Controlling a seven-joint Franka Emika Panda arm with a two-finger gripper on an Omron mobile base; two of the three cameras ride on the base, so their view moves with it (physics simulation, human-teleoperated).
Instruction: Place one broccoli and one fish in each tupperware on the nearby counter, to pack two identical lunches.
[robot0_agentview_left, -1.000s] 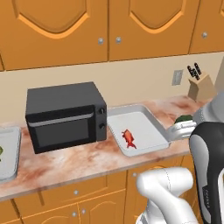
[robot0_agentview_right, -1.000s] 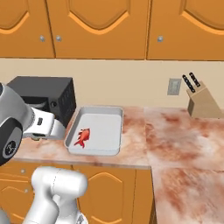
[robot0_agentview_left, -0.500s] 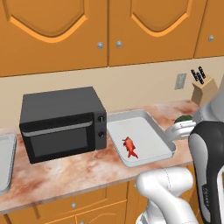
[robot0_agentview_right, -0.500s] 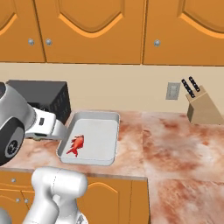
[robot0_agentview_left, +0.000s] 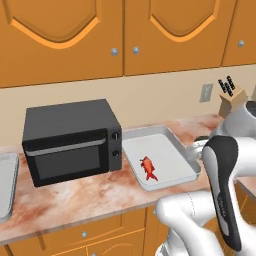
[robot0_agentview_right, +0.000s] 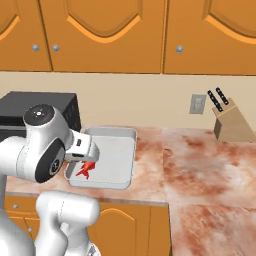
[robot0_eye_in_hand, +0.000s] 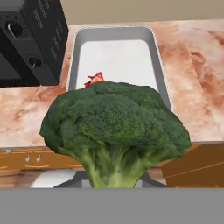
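A big green broccoli (robot0_eye_in_hand: 116, 127) stands stalk-down right in front of the hand camera, with my gripper (robot0_eye_in_hand: 114, 181) shut on its stalk and the fingers mostly hidden behind it. Beyond it, a grey open tupperware (robot0_eye_in_hand: 159, 61) sits on the mottled pink-brown counter (robot0_eye_in_hand: 192, 87) with a red fish (robot0_eye_in_hand: 94, 79) lying at its near left. The base views show the same tupperware (robot0_agentview_left: 175, 137) (robot0_agentview_right: 127, 131) and fish (robot0_agentview_left: 149, 167) (robot0_agentview_right: 86, 170), with my white arm low at the counter's front edge. A second tupperware (robot0_agentview_left: 7, 185) is cut by the left edge.
A black microwave (robot0_agentview_left: 70, 140) (robot0_eye_in_hand: 30, 39) stands just left of the tupperware with the fish. A knife block (robot0_agentview_right: 230, 122) and a wall outlet (robot0_agentview_right: 198, 104) are at the back right. Orange cabinets hang above, and drawers with round knobs sit below the counter (robot0_agentview_right: 200, 165).
The base views have barely shifted, so the base has hardly driven; the tupperware with the fish sits about where it did. The broccoli stays in the shut gripper.
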